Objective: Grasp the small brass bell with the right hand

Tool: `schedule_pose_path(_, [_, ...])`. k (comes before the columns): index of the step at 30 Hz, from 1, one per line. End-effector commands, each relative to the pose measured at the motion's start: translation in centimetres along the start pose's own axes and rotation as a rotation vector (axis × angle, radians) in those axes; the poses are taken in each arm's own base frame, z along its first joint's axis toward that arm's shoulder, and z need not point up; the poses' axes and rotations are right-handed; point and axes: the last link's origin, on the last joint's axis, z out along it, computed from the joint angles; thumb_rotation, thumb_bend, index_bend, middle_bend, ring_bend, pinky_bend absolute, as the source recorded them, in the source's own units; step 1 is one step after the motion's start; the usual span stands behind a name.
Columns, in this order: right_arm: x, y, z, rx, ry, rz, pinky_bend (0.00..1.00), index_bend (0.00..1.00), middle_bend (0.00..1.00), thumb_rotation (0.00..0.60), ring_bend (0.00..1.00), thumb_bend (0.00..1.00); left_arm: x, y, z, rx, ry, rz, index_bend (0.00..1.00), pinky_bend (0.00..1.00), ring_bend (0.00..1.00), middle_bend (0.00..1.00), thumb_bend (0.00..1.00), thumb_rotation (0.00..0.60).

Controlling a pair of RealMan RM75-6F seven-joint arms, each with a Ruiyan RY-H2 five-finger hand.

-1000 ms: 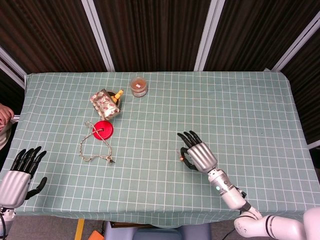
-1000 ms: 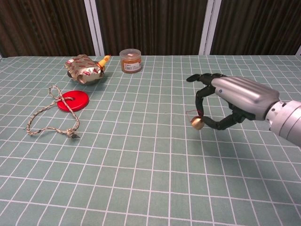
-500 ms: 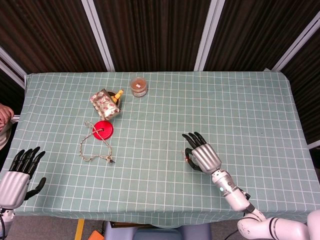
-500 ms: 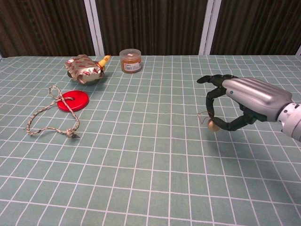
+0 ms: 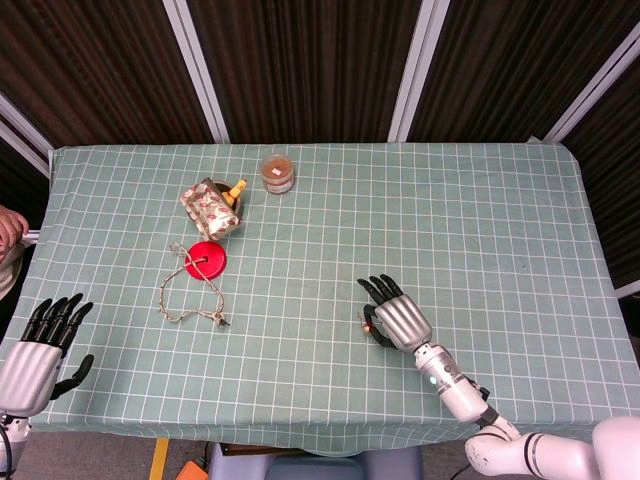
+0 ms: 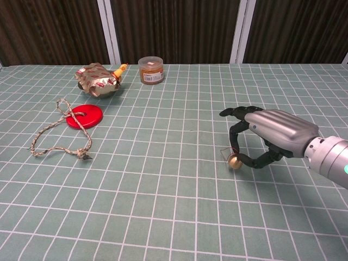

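Observation:
The small brass bell point(image 6: 235, 161) is pinched between the thumb and a finger of my right hand point(image 6: 269, 133), low over the green checked cloth; whether it touches the cloth I cannot tell. A thin wire loop sticks out of the bell to the left. From the head view, the right hand point(image 5: 397, 318) lies right of the table's centre towards the front, and the bell point(image 5: 368, 325) peeks out at its left side. My left hand point(image 5: 35, 360) hangs over the table's front left corner, fingers apart and empty.
A red disc point(image 6: 85, 116) with a looped rope point(image 6: 54, 138) lies at the left. Behind it sit a crumpled foil packet point(image 6: 98, 79) and a small amber jar point(image 6: 150, 70). A person's hand shows at the far left edge point(image 5: 8, 232).
My right hand, still pinching the bell, has drifted right, then back left, coming nearer the front edge and lower towards the cloth. The left hand has barely moved.

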Motion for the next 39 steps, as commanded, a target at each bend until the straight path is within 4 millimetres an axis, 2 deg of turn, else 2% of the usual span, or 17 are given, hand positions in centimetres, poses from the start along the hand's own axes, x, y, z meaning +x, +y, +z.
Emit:
schedule_pose_path(1, [-0.4,0.0,0.0,0.0,-0.01,-0.009,0.0,0.72,0.16,0.6,0.0,0.54,0.0,0.0,0.0,-0.001,0.001,0.0,0.0,0.0,0.0,0.0,0.39,0.6])
schedule_pose_path(5, [-0.7,0.2,-0.2,-0.007,-0.017,-0.016,0.0,0.69,0.16,0.6,0.0,0.54,0.1,-0.1,0.0,0.006,0.005,0.001,0.0,0.0,0.0,0.0,0.39,0.6])
schedule_pose_path(10, [-0.8,0.6,-0.6,-0.012,-0.037,-0.037,0.0,0.6,0.16,0.6,0.0,0.54,0.1,-0.1,0.0,0.01,0.005,0.0,0.0,0.0,0.0,0.0,0.4,0.6])
schedule_pose_path(13, [-0.6,0.8,-0.9,-0.013,-0.04,-0.049,0.0,0.49,0.15,0.6,0.0,0.54,0.1,-0.1,0.0,0.009,0.006,0.001,0.0,0.0,0.0,0.0,0.4,0.6])
schedule_pose_path(17, [0.4,1.3,-2.2,-0.023,-0.019,-0.057,0.0,0.28,0.1,0.6,0.0,0.54,0.3,-0.1,-0.1,0.009,0.014,0.001,0.0,0.0,0.0,0.0,0.4,0.6])
schedule_pose_path(20, [2.5,2.2,-4.7,-0.051,0.053,-0.066,0.0,0.16,0.06,0.6,0.0,0.54,0.4,-0.2,-0.2,0.01,0.022,0.0,0.0,0.0,0.0,0.0,0.4,0.6])
schedule_pose_path(23, [5.1,3.9,-9.2,-0.137,0.128,-0.094,0.0,0.04,0.02,0.6,0.0,0.54,0.6,-0.2,-0.3,0.012,0.033,0.003,0.0,0.0,0.0,0.0,0.4,0.6])
schedule_pose_path(26, [7.4,6.1,-15.1,-0.298,0.187,-0.108,0.0,0.0,0.0,0.6,0.0,0.49,0.6,-0.2,-0.3,0.017,0.038,0.007,0.0,0.0,0.0,0.0,0.39,0.6])
schedule_pose_path(28, [8.3,7.6,-19.4,-0.427,0.233,-0.119,0.0,0.0,0.0,0.6,0.0,0.48,0.5,-0.2,-0.3,0.027,0.036,0.015,0.0,0.0,0.0,0.0,0.39,0.6])
schedule_pose_path(30, [8.5,8.7,-22.6,-0.534,0.289,-0.128,0.0,0.0,0.0,0.6,0.0,0.43,0.4,-0.2,-0.4,0.039,0.023,0.023,0.0,0.0,0.0,0.0,0.39,0.6])
schedule_pose_path(33, [9.0,9.8,-24.5,-0.587,0.305,-0.13,0.0,0.0,0.0,0.6,0.0,0.37,0.3,-0.2,-0.2,0.049,0.012,0.027,0.0,0.0,0.0,0.0,0.4,0.6])
schedule_pose_path(39, [9.7,10.3,-25.3,-0.601,0.337,-0.113,0.0,0.0,0.0,0.6,0.0,0.37,0.2,0.5,0.2,0.041,0.015,0.035,0.0,0.0,0.0,0.0,0.4,0.6])
